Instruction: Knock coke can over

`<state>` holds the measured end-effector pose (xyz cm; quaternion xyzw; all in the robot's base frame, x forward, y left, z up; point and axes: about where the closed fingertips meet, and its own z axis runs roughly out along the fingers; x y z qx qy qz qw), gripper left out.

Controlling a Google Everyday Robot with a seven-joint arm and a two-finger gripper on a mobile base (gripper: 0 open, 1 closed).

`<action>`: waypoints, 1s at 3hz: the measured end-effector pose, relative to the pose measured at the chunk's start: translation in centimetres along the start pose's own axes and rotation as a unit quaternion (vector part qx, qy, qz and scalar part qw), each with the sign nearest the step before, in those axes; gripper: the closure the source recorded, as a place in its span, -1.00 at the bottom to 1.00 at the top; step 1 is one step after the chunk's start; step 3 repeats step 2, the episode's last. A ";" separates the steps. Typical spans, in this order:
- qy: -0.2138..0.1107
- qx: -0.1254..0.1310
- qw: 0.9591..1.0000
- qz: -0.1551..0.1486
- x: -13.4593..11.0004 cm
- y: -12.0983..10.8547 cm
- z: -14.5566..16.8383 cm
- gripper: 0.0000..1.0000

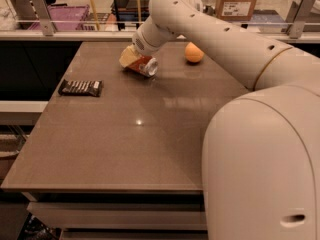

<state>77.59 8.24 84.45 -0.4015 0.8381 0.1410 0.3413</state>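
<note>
The coke can (143, 66) sat in the upper middle of the frame, at the far part of the bench (150, 149). It was tipped well off upright, its silver end turned toward the lower right and its red body running up and to the left. I could not tell whether it lay flat on the surface or was partly lifted.

My end effector (129, 57) was right against the can's upper-left end, its pale yellowish tip touching the red body. Whether it was spread wide, narrowed or clamping the can, I could not tell from this angle.

My white arm (225, 39) reached from the large rounded housing at the lower right, up across the right side of the frame, then bent down to the can.

To the right of the can, apart from it, was a round orange fruit (194, 53). A dark snack bar wrapper (80, 87) lay flat near the bench's left edge, below and to the left of the can, well clear of it.

Beyond the bench, a purple crate (60, 16) showed at the upper left and a cardboard box (239, 1) at the upper right.
</note>
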 end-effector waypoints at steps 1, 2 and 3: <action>0.002 -0.002 1.000 0.000 0.1 0.2 0.3 -1.00; 0.002 -0.002 1.000 0.000 0.1 0.2 0.3 -1.00; 0.002 -0.002 1.000 0.000 0.1 0.2 0.3 -1.00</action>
